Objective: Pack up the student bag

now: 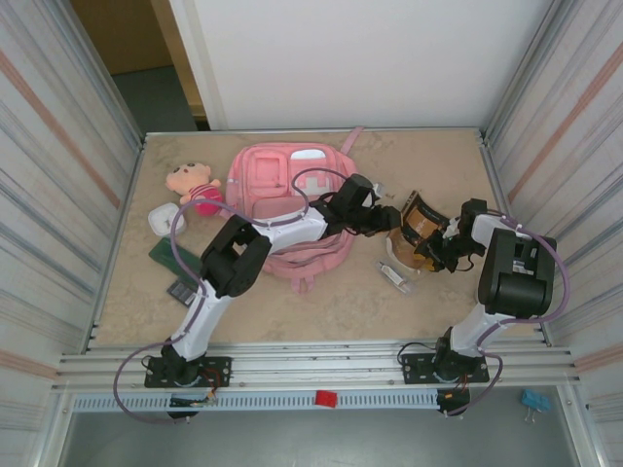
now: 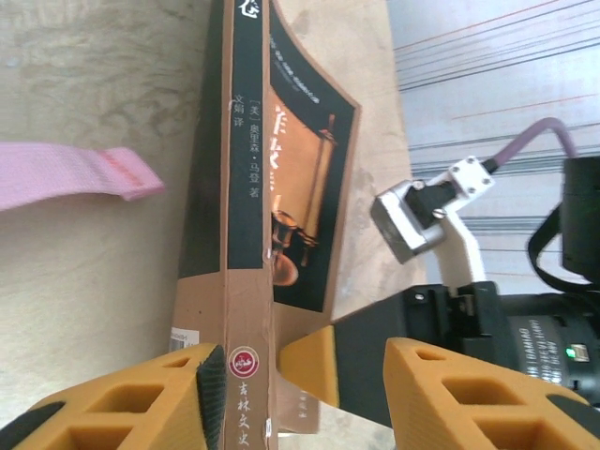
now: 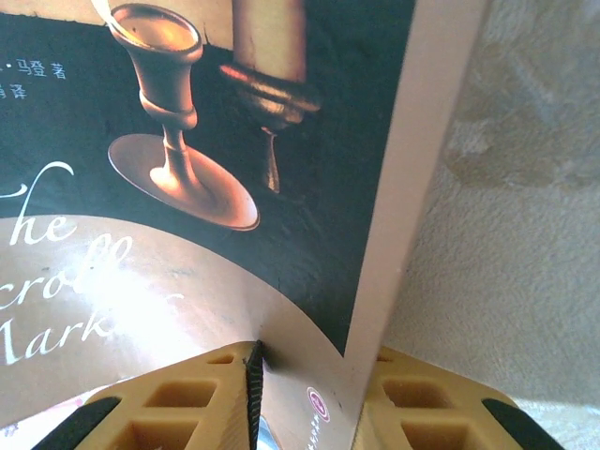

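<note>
One large pink student bag (image 1: pixel 282 195) lies flat on the table (image 1: pixel 321 302), towards the back edge and a little left of centre, pockets facing up. The left arm stretches across it to the right.

Just right of the bag a paperback book (image 1: pixel 421 226) is held on edge between both arms, probably a handover so the arm nearer the bag can load it. The right gripper (image 3: pixel 314 375) pinches the book's lower corner, one pad on the goblet cover and one behind. The left gripper (image 2: pixel 305 352) straddles the spine end with its jaws spread: one pad touches the back, while the other stands apart from the bowed cover.

A plush doll (image 1: pixel 195 183) sits just beside the bag's left side, near the back-left corner.
</note>
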Motion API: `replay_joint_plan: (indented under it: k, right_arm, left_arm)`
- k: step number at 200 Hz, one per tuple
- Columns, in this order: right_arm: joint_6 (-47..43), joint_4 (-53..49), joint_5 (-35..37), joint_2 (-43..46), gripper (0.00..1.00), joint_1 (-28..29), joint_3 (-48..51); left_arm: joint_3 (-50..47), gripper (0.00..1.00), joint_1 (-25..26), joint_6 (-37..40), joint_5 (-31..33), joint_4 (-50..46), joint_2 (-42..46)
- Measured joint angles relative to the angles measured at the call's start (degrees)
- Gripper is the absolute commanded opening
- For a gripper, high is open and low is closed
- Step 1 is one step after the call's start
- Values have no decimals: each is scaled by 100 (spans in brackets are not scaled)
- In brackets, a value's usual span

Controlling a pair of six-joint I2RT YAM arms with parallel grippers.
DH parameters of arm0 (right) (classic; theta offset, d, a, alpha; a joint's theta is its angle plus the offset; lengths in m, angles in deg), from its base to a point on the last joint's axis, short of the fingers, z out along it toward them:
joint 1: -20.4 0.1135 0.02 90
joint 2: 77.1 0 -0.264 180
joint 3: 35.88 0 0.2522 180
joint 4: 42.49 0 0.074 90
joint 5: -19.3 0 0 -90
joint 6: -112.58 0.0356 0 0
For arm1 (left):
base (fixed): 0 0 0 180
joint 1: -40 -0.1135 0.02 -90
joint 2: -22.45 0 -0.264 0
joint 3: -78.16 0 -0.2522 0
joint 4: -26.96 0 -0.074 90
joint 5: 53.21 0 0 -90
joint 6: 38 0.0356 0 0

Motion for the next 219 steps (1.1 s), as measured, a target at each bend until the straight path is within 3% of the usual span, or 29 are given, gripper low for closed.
replay_joint_plan:
  k: [110,130,148,175,219]
  right_arm:
    - [22,125,48,-2,26,87,-2]
    - [22,125,92,-2,26,107,-2]
    - [22,127,133,-2,26,125,-2]
    - [42,127,136,55,32,129,-2]
    - [175,127,-4,1012,58,66,-122]
  left_arm:
    - [142,48,28,413,254,-533,-522]
    - [142,38,26,479,251,-590,-522]
    - [105,24,26,564,273,-595,-522]
    - [66,9,26,778,291,-566,-474]
    - [-433,1,39,1209,494,-459,262]
